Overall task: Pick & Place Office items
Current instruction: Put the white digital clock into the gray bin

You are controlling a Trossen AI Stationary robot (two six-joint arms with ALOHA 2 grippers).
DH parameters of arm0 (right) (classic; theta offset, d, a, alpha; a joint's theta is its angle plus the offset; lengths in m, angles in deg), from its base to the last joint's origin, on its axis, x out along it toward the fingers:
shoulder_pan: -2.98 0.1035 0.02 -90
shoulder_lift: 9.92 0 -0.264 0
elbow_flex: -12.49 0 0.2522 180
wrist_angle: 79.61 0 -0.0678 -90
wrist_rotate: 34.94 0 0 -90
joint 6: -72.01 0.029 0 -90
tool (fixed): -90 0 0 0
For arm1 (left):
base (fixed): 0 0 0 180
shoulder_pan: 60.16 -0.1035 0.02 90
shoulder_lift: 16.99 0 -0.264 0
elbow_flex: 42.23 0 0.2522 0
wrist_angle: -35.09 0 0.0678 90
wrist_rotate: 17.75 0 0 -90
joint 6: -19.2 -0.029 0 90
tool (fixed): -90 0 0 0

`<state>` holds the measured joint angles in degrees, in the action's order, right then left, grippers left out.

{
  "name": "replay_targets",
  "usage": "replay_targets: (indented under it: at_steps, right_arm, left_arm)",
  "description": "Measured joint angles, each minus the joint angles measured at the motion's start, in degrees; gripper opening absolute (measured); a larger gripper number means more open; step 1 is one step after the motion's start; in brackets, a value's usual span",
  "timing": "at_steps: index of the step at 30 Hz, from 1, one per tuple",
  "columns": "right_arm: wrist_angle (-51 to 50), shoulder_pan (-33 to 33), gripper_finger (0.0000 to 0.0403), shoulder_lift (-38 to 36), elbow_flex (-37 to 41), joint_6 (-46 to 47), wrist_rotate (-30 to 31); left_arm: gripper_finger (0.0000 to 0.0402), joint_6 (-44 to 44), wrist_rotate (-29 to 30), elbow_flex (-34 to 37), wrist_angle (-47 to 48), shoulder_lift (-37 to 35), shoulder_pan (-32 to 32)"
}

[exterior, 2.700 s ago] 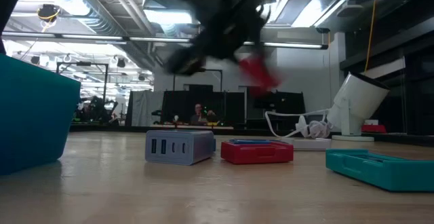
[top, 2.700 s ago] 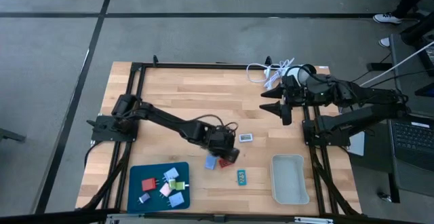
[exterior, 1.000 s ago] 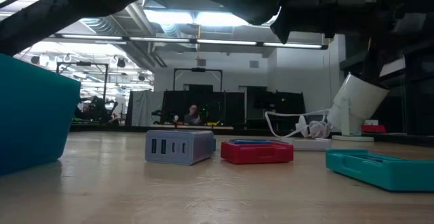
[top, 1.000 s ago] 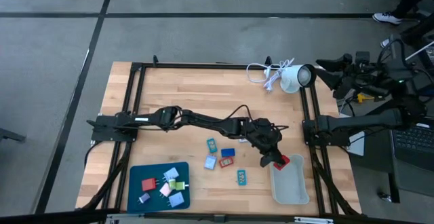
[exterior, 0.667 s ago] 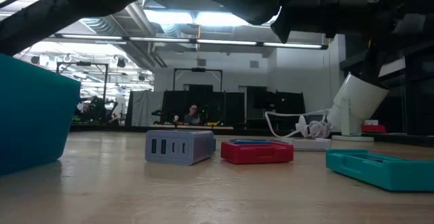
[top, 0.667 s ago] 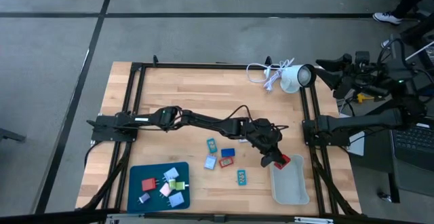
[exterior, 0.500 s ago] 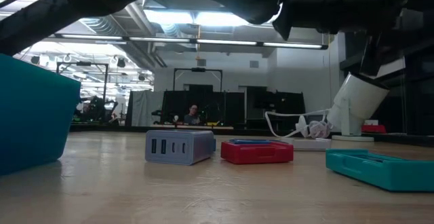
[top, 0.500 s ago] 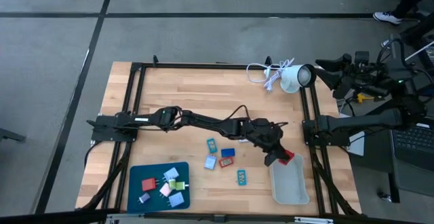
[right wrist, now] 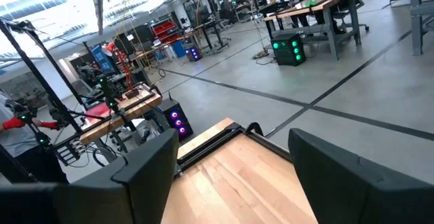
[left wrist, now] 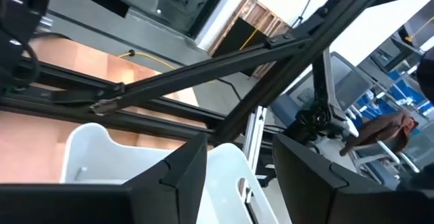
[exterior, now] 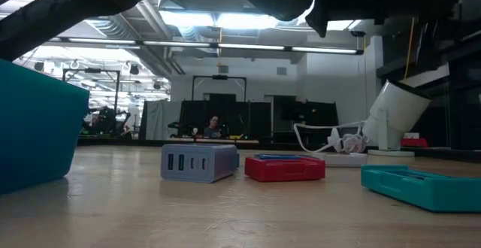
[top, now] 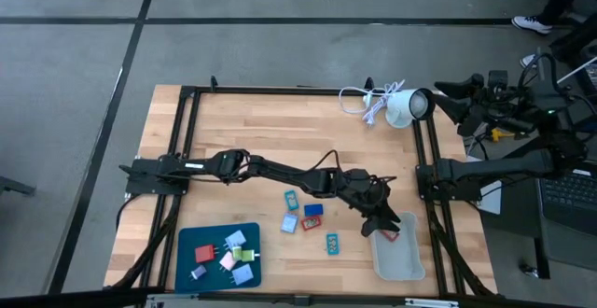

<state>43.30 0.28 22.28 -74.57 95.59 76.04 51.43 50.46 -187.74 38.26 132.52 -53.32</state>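
Observation:
My left gripper (top: 383, 223) reaches over the far end of the white bin (top: 411, 252) at the table's near right and is open; the left wrist view shows nothing between its fingers (left wrist: 239, 176). A red office item (top: 391, 236) lies inside the bin just below it. Other office items lie flat on the wood: a teal piece (top: 292, 199), a blue one (top: 313, 210), a red one (top: 312, 223), a pale blue one (top: 289, 223) and another teal one (top: 333, 243). My right gripper (top: 446, 93) waits open, raised beyond the table's far right corner.
A blue tray (top: 187, 261) with several small pieces sits at the near left. A white lamp (top: 401, 105) with its cord stands at the far right. The table's black frame (top: 424, 159) runs close beside the bin.
My left gripper has opened above the bin's far end and let go of the red piece, which has dropped from between its fingers into the bin. The fingers have tipped a long way.

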Motion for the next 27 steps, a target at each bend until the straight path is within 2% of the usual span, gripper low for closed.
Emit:
replay_targets:
  at_steps: [6, 10, 13, 15, 20, 23, 27]
  right_arm:
    - [0.2, 0.0, 0.0284, 1.5, 0.0, 3.2, -6.1]
    - [-0.7, 0.0, 0.0284, 4.9, 0.0, 2.8, -9.1]
    - [1.4, 0.0, 0.0284, 7.0, 0.0, 0.3, -10.6]
    - [4.5, 0.1, 0.0284, 7.8, 0.0, -1.5, -12.3]
    - [13.1, 0.0, 0.0284, 8.3, 0.0, -6.3, -16.0]
    - [10.6, 0.0, 0.0284, 8.3, -0.1, -7.4, -16.0]
    - [2.0, 0.0, 0.0284, 10.2, -0.1, -6.4, -15.9]
  left_arm:
    - [0.0156, 4.4, -0.2, -0.9, -6.0, -0.2, -2.5]
    - [0.0145, 3.9, -0.9, -1.6, -3.0, -3.4, -5.2]
    - [0.0141, -2.3, -1.0, -1.6, 8.2, -9.0, -7.2]
    - [0.0141, -8.4, 0.8, -1.7, 19.5, -13.5, -8.4]
    - [0.0141, -21.7, 10.1, -1.7, 44.3, -24.4, -9.9]
    - [0.0141, -23.9, 15.8, -1.7, 51.9, -31.2, -9.5]
    - [0.0141, -23.3, 26.1, -1.7, 55.3, -39.0, -7.6]
